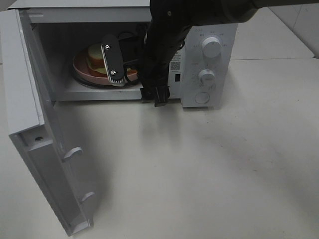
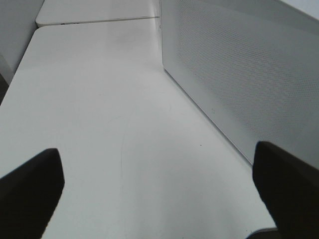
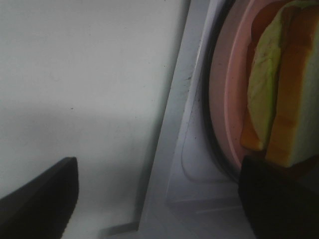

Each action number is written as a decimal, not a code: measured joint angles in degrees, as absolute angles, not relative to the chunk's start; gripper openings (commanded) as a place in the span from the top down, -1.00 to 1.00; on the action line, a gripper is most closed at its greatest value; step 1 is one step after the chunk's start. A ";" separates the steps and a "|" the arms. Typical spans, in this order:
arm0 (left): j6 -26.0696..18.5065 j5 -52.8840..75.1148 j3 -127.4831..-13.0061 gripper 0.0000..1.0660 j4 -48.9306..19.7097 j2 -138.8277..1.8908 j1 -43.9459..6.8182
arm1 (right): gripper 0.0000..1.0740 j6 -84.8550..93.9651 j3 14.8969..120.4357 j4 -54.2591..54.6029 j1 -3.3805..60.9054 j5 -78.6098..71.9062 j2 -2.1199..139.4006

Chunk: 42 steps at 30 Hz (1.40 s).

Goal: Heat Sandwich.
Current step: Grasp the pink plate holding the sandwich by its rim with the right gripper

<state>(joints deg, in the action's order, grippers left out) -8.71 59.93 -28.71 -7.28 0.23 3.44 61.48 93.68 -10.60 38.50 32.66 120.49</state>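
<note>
The sandwich, white bread with orange-brown crust and pale green filling, lies on a round pink plate inside the open microwave. My right gripper reaches into the microwave's mouth with its jaws wide open and empty. One finger is in front of the plate, the other by the front sill. In the right wrist view the sandwich and plate lie close to one finger, and the gripper holds nothing. My left gripper is open and empty over bare table.
The microwave door hangs open to the left, reaching toward the front table edge. Two knobs and a round button are on the microwave's right panel. In the left wrist view the outer face of the microwave's open door stands over the white table.
</note>
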 measured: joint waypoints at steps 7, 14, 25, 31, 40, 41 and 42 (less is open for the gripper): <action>-8.71 59.93 -28.71 -0.83 -7.28 0.23 3.44 | -0.52 61.36 98.55 -11.29 38.50 32.66 125.71; -8.71 59.93 -28.71 -0.83 -7.28 0.23 3.44 | -0.50 60.33 103.93 -11.69 38.50 33.17 129.95; -8.71 59.93 -28.71 -0.83 -7.16 0.23 3.44 | -0.48 59.30 112.13 -12.38 38.50 35.07 135.39; -8.71 59.93 -28.71 -0.83 -7.16 0.23 3.44 | -0.47 58.79 114.99 -12.61 38.45 36.27 136.82; -8.71 59.93 -28.71 -0.83 -7.10 0.23 3.44 | -0.46 59.01 117.11 -12.61 38.27 36.55 138.71; -8.71 59.93 -28.71 -0.83 -7.10 0.23 3.44 | -0.46 59.01 117.74 -12.61 38.27 36.55 138.83; -8.71 59.93 -28.71 -0.83 -6.99 0.23 3.44 | -0.46 59.01 118.72 -12.61 38.27 36.50 139.46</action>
<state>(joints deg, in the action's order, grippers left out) -8.71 59.93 -28.71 -6.99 0.23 3.44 59.01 118.72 -12.61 38.27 36.50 139.46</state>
